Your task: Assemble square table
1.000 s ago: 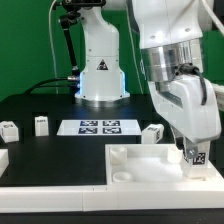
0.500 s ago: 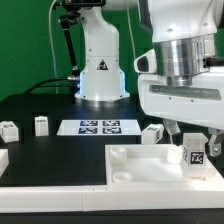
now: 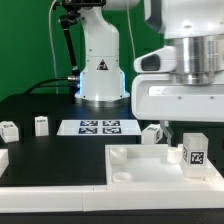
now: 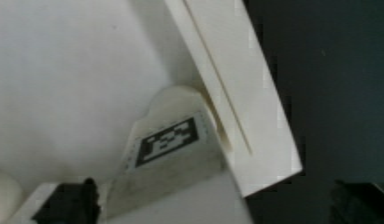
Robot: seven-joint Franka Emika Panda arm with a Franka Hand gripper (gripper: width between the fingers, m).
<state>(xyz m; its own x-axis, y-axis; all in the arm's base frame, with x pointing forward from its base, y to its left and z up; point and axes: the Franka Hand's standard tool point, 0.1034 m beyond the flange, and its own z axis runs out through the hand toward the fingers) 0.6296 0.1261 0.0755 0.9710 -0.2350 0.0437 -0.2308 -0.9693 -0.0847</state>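
Square table slab (image 3: 150, 170) lies rimmed face up on the black bench (image 3: 60, 155) at the exterior view's right, a tagged leg (image 3: 195, 152) standing upright on it near its front right corner, just under the hand (image 3: 190, 128), open wide and gripping nothing.

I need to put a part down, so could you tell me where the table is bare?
The widest bare patch lies between the two loose legs on the exterior view's left and the tabletop. A narrow strip runs between the marker board and the tabletop. The exterior view's right is crowded: upright leg, another loose leg, gripper overhead.
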